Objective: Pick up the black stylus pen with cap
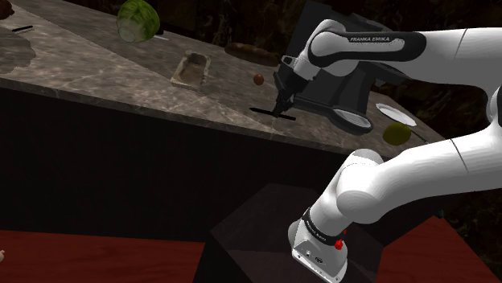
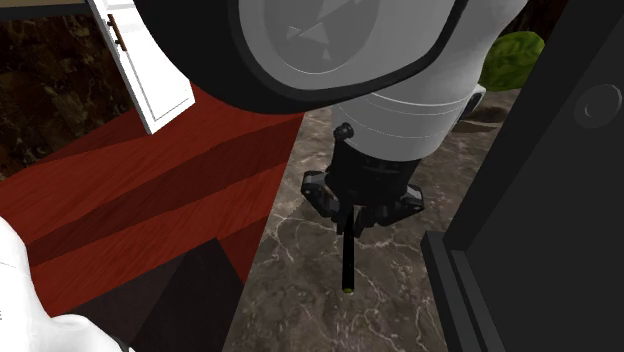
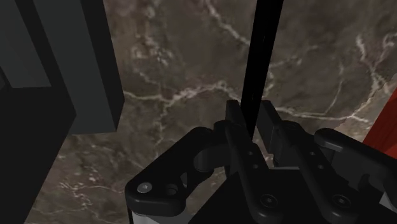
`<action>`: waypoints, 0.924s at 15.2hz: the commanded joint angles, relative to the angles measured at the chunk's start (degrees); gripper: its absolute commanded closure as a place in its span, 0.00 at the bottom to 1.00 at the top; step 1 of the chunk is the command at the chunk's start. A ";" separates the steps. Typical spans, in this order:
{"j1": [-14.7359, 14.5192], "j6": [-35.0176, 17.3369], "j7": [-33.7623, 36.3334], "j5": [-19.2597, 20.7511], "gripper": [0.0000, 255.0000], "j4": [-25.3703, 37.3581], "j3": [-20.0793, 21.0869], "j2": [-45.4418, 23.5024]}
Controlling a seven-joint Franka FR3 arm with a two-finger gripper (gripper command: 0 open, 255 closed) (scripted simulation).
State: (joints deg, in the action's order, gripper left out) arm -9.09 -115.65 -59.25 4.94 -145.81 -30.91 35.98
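— Between the fingers of the claw [image 3: 252, 118] sits the stylus pen [image 3: 259, 57], black and thin. Both fingers look pressed against its barrel, so I'd call it clasped.
— Lifted, or on the marble counter [image 3: 191, 76]?
— Cannot tell. It lies at or just above the stone, straight under the claw.
— Which way does it run?
— Its long axis looks level with the counter, crossing the gap between the fingers. Most of its length sticks out on one side of the claw and ends in a small pale tip.
— So the hold is off its middle?
— Seems so. My worry is that the long end sags or pivots on the lift and the slim barrel slips out. The dark box [image 3: 57, 63] just beside the claw could also clip it.
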 commanded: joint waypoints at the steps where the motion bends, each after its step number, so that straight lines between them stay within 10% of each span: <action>1: -0.07 0.07 -0.02 -0.03 1.00 -0.21 -0.02 -0.17; 14: -0.29 9.51 1.84 -0.80 1.00 7.45 2.43 1.76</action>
State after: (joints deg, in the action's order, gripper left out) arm -9.29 -106.80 -57.63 4.27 -138.98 -28.72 37.71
